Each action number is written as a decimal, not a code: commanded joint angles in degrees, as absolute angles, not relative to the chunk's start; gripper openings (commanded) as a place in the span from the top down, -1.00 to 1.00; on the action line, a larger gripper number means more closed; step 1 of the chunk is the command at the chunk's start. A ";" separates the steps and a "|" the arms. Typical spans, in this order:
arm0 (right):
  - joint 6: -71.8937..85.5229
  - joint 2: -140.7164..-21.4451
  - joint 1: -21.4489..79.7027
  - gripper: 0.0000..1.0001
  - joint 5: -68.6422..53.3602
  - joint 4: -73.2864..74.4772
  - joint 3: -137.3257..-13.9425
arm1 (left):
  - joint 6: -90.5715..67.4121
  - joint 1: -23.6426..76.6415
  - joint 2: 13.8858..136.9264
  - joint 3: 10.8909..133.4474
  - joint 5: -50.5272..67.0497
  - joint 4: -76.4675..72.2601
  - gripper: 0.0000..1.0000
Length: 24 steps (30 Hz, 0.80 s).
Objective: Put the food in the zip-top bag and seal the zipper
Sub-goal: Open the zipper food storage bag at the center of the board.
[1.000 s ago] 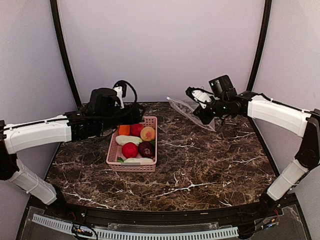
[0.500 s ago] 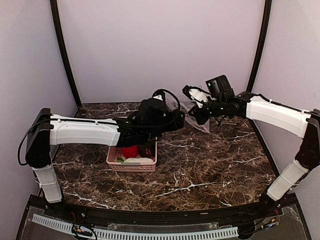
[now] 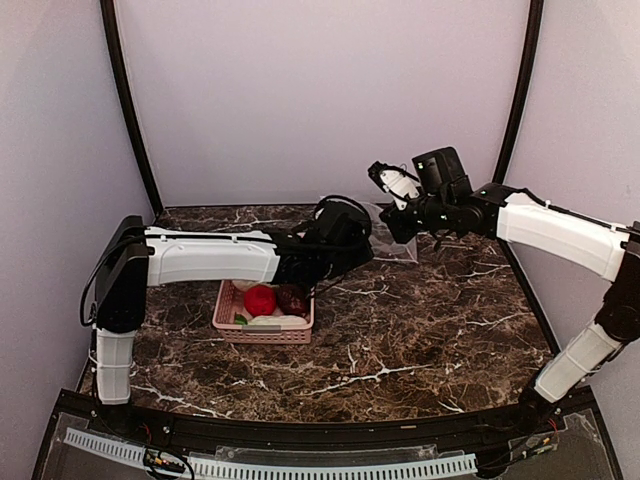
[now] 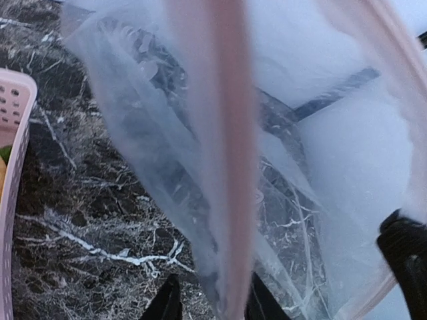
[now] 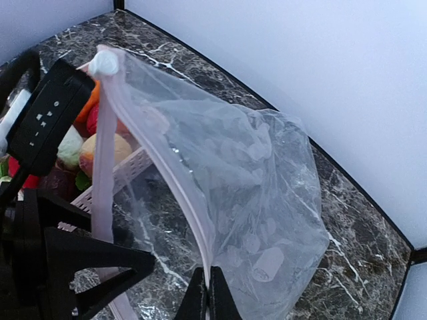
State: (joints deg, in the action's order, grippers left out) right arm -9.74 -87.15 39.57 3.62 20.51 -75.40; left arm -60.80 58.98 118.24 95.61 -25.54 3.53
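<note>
Clear plastic: one zip-top bag (image 5: 253,180), held up off the counter (image 3: 420,330) between the two sets of fingers, its mouth gaping; I see no food inside.
Strip: one pinkish zipper (image 4: 213,133) — one lip runs down to each arm's fingers.
Left side: the left fingers (image 3: 352,234) are still apart, closing around their lip, going by the left wrist view.
Right side: the right fingers (image 5: 209,297) are pinched fully together on the opposite lip.
Load: the food (image 3: 259,300) sits in one pink basket (image 3: 260,335), low and behind the left fingers and partly under the left arm (image 3: 210,258). About six pieces show; the exact count is hidden.
Arms: two, both occupied.
Risk: whichever fingers let go to fetch food will likely drop their lip, and the slack mouth would fold shut. Pulling the lips too far apart could slide the slick strip out of a pinch.
</note>
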 commanded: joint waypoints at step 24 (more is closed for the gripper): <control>-14.13 -87.72 33.50 1.00 17.59 18.35 -79.99 | -31.96 57.81 106.64 83.76 -11.03 -19.38 -0.46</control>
